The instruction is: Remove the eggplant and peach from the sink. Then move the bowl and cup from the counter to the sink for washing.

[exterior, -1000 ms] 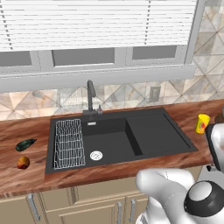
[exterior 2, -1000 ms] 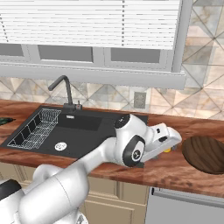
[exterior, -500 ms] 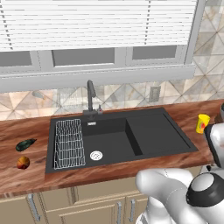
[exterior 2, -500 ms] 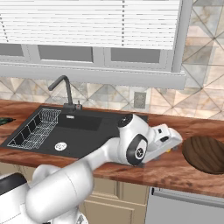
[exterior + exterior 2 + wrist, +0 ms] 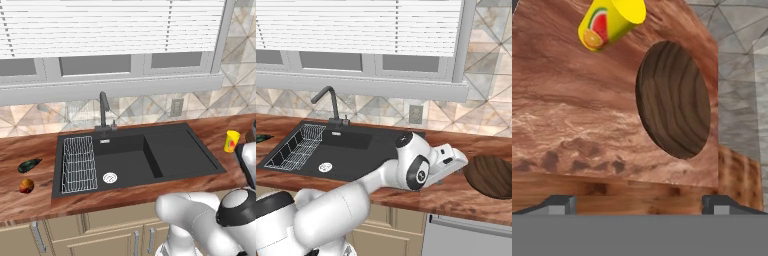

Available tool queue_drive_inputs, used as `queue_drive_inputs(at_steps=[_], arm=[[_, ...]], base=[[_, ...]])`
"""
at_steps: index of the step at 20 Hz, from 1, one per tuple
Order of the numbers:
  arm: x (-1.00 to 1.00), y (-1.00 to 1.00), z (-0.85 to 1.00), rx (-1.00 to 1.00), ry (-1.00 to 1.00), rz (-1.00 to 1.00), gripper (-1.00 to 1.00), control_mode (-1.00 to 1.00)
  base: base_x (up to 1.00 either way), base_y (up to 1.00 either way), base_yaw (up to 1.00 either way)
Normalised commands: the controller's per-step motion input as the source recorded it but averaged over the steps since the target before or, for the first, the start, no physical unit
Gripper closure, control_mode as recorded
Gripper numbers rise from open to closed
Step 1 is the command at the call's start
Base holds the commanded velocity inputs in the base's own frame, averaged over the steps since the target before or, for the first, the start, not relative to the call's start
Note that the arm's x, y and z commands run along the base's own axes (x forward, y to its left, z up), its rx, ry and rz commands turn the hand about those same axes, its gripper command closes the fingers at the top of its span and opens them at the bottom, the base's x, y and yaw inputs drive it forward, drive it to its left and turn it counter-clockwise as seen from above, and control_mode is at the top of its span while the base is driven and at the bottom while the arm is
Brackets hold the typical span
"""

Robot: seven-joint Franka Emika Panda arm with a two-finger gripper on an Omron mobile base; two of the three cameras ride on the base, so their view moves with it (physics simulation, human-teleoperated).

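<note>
Arm nearer bowl [image 5: 673, 100], cup [image 5: 610, 22] beside.

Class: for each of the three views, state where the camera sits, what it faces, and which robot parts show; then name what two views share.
Left base: behind-left, facing sink, cup; arm lower right.
Right base: behind-right, facing sink, bowl; arm lower left.
Hand: on the hand, facing cup, bowl; open pincer at bottom.
Shared: both base views show the sink.
</note>
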Motion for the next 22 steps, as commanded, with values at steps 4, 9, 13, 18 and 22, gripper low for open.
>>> queue_drive_inputs(at_steps=[4,9,13,18,22], arm=[[0.08,-0.11,-0.08,0.0,0.0,0.0,-1.0,-1.0],[0.09,-0.08,-0.06,0.0,0.0,0.0,-1.0,-1.0],[0.09,-0.08,-0.06,0.0,0.0,0.0,-1.0,-1.0],[0.08,-0.06,-0.07,0.0,0.0,0.0,-1.0,-1.0],[0.09,-0.04,-0.07,0.0,0.0,0.0,-1.0,-1.0]], base=[[0.0,0.0,0.0],[0.0,0.0,0.0],[0.0,0.0,0.0],[0.0,0.0,0.0],[0.0,0.0,0.0]])
